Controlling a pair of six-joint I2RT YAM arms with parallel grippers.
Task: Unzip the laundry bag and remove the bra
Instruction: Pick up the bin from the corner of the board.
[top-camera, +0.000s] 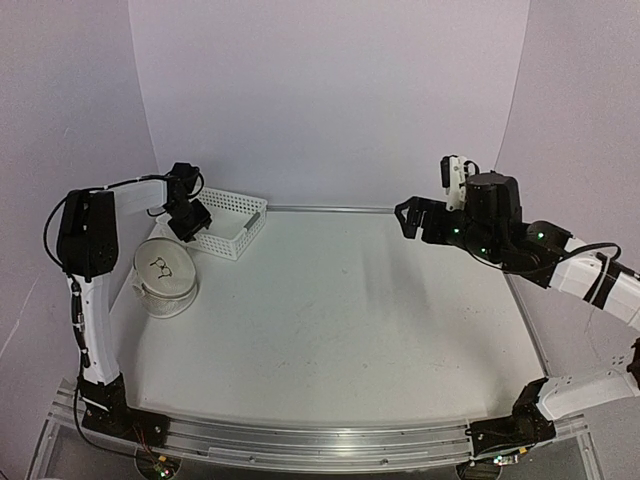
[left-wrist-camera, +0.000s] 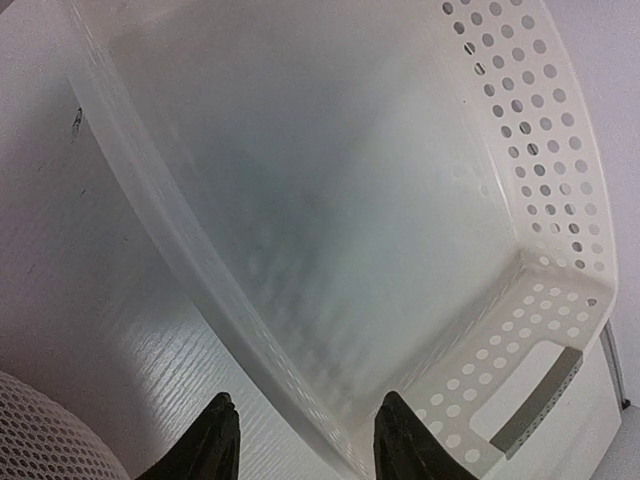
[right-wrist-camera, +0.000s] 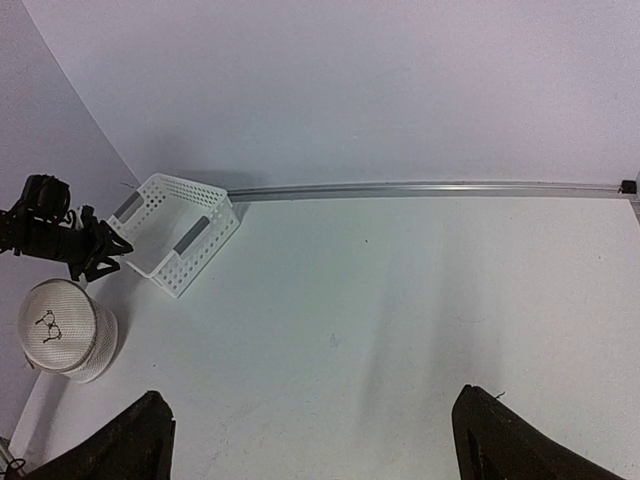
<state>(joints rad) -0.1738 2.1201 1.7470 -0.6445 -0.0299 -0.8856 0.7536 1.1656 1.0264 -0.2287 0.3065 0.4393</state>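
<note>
The laundry bag (top-camera: 165, 278) stands on one flat end on the table (top-camera: 350, 300), its short axis upright and the round face with the bra drawing turned up. It sits just nearside of the left gripper (top-camera: 186, 228); only its mesh edge (left-wrist-camera: 40, 440) shows beside the left fingertip. That gripper hangs over the near wall of the white basket (top-camera: 232, 226), fingers parted a moderate way and holding nothing. The right gripper (top-camera: 409, 219) is well apart on the other side, raised above the table, spread wide and empty.
</note>
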